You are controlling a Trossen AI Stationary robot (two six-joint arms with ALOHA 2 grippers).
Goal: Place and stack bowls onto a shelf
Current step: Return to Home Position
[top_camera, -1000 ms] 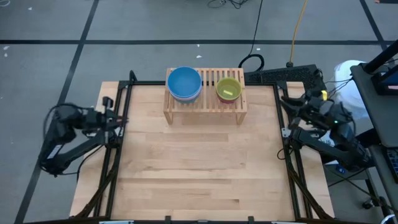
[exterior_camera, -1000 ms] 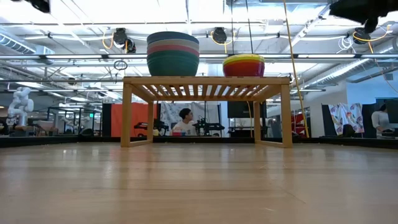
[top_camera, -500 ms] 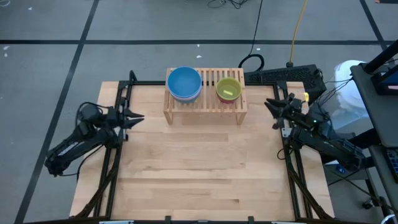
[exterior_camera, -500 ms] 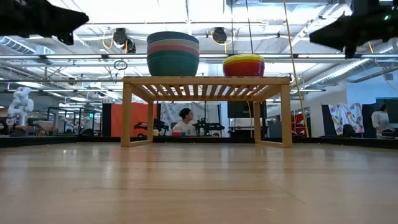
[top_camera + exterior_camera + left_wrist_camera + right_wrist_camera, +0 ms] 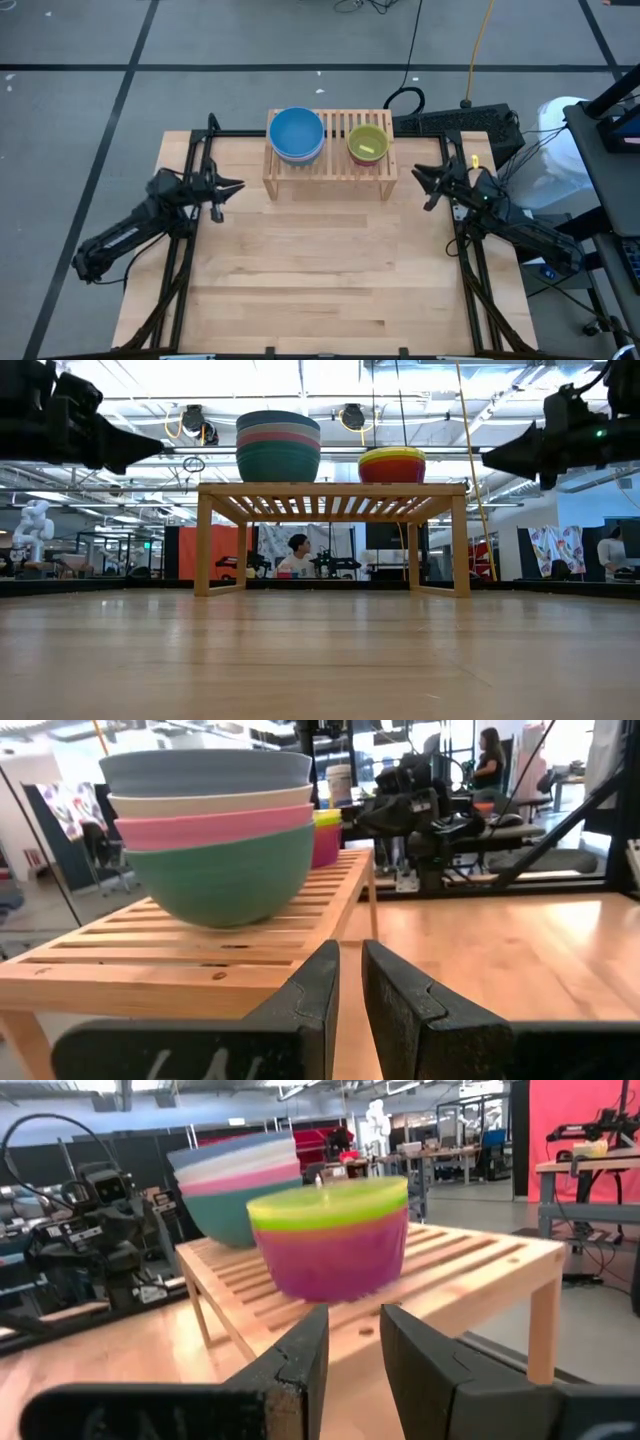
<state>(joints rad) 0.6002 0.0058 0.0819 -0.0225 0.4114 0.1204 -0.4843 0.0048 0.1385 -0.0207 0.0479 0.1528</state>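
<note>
Left gripper (image 5: 231,186): fingers (image 5: 312,990) nearly together, with only a thin slit between them. It holds nothing and touches nothing. It hovers over the table (image 5: 320,285), about level with the bowls in the low view. It is aimed at the shelf (image 5: 330,176), which stands ahead of it and apart.

Right gripper (image 5: 420,174): same state, with a narrow slit, empty, clear of everything. It faces the left gripper across the table. The shelf sits between the two, a little ahead of both tips.

Shelf: long axis runs from one gripper toward the other, and the slats cross it the short way. It stands upright on both legs.

Large stack (image 5: 278,448): on the shelf end nearer the left gripper.
- teal (image 5: 220,880) lowest
- pink (image 5: 215,828) next
- white (image 5: 210,802) above that
- blue (image 5: 297,132) on top

All are nested, mouths up, sitting level.

Small stack (image 5: 392,468): on the end nearer the right gripper, mouths up.
- purple (image 5: 335,1265) lowest
- lime (image 5: 330,1217) higher
- yellow (image 5: 368,146) on top
- a red (image 5: 392,463) band shows between purple and lime in the low view

Bare slats separate the stacks, which do not touch.

Person (image 5: 297,555): seen under the shelf, far off in the room.
</note>
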